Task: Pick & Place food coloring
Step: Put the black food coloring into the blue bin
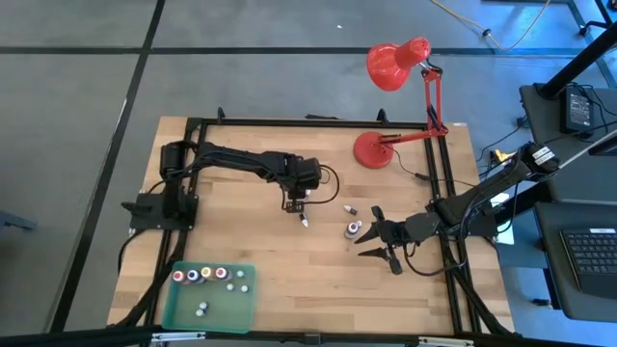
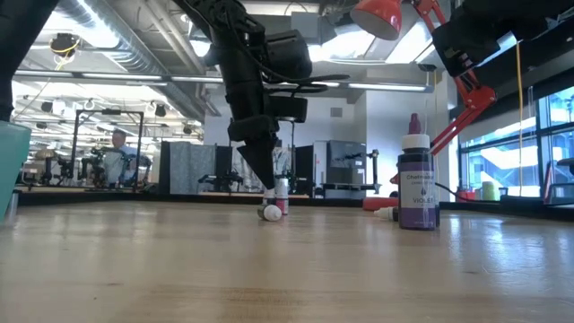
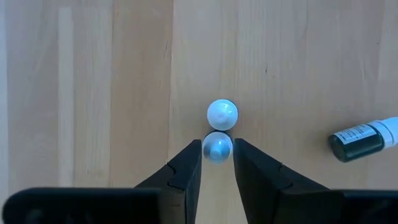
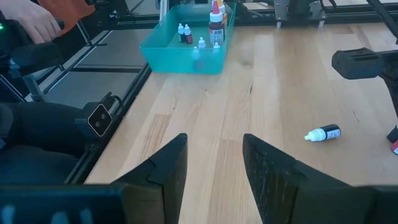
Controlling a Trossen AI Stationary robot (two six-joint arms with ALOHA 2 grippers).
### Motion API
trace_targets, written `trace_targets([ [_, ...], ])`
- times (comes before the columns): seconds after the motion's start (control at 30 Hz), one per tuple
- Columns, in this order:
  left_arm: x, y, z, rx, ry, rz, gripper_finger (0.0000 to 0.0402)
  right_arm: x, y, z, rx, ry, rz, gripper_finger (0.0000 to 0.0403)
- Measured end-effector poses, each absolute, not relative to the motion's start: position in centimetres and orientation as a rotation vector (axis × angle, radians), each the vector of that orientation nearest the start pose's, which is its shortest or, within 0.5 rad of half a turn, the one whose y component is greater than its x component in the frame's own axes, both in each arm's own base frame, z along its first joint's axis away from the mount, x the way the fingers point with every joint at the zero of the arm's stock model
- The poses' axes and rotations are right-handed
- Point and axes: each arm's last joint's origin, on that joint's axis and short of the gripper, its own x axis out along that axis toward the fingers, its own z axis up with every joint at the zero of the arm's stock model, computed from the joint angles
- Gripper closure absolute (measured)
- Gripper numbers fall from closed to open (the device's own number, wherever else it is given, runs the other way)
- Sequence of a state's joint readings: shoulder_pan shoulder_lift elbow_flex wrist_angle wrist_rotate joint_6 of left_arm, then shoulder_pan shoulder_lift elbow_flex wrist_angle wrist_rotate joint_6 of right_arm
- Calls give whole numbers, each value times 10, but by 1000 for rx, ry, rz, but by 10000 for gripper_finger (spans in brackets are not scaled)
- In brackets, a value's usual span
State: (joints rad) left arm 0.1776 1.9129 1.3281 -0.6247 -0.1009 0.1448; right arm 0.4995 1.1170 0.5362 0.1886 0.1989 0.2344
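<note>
The left gripper [image 3: 217, 151] is part open over a small white-capped bottle [image 3: 217, 148] standing mid-table, well apart from the green tray [image 1: 183, 308]. A second white cap [image 3: 222, 114] touches it; its body is hidden, perhaps lying flat.

Two dark, cable-draped jointed arms

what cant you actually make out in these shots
- Low view: the lower body of the small white-capped bottle at the left gripper is too small for its label to be read.
- Left wrist view: that bottle shows only its cap from above; the body is hidden under it.
- High view: bottles in the translucent green tray are too small to count surely.
- Right wrist view: the dark arm is cut off by the edge.
</note>
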Motion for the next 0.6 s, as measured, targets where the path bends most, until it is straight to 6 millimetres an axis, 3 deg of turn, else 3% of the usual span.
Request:
trace_targets([
  [0.6, 374, 70, 177, 79, 1227, 160, 270, 205, 106, 220, 96, 402, 251, 246],
])
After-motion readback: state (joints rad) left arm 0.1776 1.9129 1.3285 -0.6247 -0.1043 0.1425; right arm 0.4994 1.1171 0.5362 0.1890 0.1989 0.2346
